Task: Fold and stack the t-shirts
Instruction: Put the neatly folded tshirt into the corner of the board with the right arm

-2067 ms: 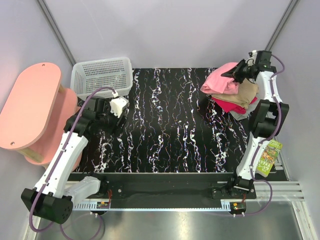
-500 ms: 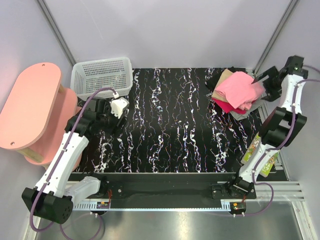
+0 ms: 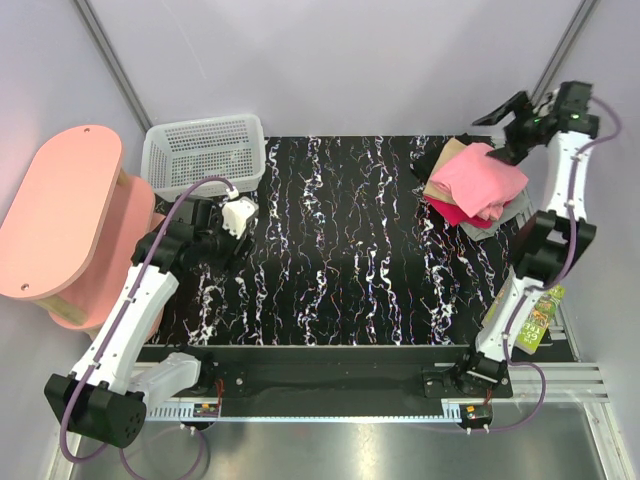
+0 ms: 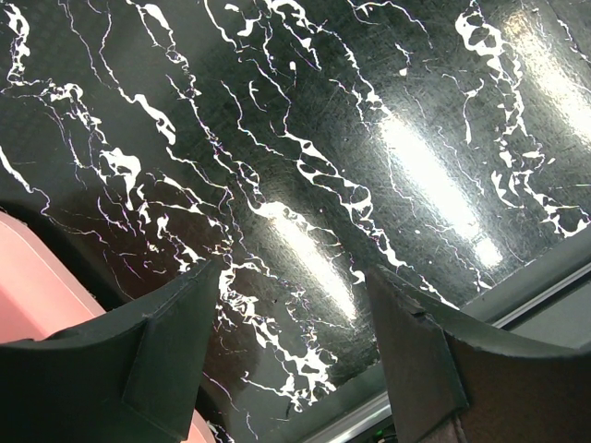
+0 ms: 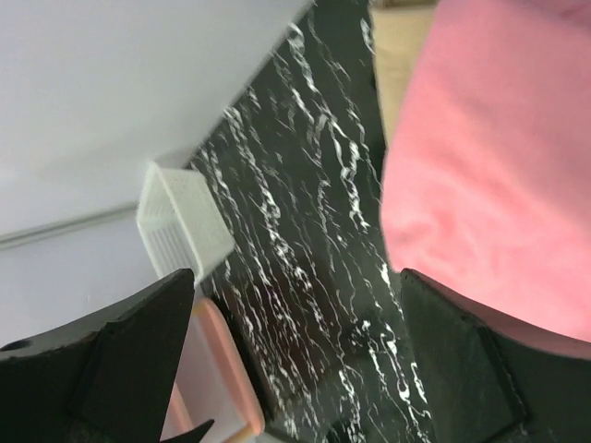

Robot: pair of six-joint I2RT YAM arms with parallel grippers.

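Note:
A folded bright pink t-shirt point(image 3: 476, 183) lies on top of the stack at the table's far right. Under it, tan point(image 3: 449, 158), red point(image 3: 448, 211), grey point(image 3: 488, 229) and black point(image 3: 430, 162) t-shirts peek out. My right gripper point(image 3: 507, 131) hovers open just past the stack's far right corner and holds nothing. Its wrist view shows the pink shirt point(image 5: 499, 185) and the tan one point(image 5: 395, 65) beside the open right gripper point(image 5: 300, 341). My left gripper point(image 3: 236, 216) hangs open over the table's left part. In the left wrist view the left gripper point(image 4: 295, 341) has only bare tabletop between its fingers.
A white mesh basket point(image 3: 203, 153) stands at the far left corner of the black marbled table point(image 3: 340, 250). A pink oval-topped stool point(image 3: 55, 210) stands left of the table. A green book point(image 3: 535, 316) lies off the table's right edge beside the right arm.
The right gripper has opened wide and swung up and back from the stack's right side. The pink shirt now rests free on the stack. The left arm has not moved.

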